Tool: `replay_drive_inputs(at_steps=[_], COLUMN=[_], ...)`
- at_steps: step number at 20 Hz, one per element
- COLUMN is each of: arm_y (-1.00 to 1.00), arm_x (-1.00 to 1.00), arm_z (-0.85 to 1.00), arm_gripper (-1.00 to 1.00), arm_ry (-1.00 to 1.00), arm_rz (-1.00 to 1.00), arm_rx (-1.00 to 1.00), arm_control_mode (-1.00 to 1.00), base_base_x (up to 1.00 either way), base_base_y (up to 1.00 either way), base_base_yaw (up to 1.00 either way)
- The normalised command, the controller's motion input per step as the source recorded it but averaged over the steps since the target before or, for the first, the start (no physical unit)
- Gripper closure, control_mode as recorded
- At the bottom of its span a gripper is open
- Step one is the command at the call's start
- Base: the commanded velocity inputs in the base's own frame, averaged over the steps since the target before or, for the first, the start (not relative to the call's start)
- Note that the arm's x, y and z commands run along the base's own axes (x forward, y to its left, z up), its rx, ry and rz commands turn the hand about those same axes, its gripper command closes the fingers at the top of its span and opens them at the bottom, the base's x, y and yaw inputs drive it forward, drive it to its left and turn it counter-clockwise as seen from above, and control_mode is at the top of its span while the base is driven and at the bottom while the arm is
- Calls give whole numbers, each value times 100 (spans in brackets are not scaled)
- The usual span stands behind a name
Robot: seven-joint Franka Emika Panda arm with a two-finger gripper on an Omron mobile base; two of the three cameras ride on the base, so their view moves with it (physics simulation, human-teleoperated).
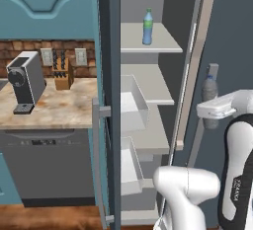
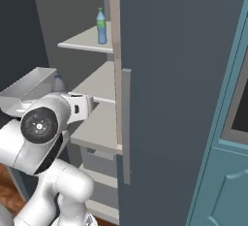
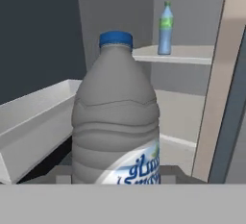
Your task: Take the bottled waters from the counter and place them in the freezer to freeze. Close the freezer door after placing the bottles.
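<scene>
Tool [image 3: 115,180] pinching grey-blue bottle [image 3: 115,117], blue cap, white label, blue script unreadable.

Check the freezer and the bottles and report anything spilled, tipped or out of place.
Nothing stands out. The blue, green-topped bottle stands upright on an upper freezer shelf, capped. The grey bottle is upright too, blue cap on, held in the claw beside the open freezer. No spill shows on the shelves.
</scene>
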Motion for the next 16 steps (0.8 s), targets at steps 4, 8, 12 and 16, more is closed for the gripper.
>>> replay_drive_inputs(at_steps=[4,8,12,16], arm_y=[46,36,30,11], arm_x=[-10,-9,8,39], arm_z=[-30,-42,-68,-76], arm_gripper=[100,100,100,100], arm_ry=[-4,-6,-8,-11], arm_rz=[-27,-32,-31,-18], arm_rx=[6,7,0,0], arm_control_mode=[-100,-100,-100,-100], base_base_x=[0,0,0,0], base_base_y=[0,0,0,0], base_base_yaw=[0,0,0,0])
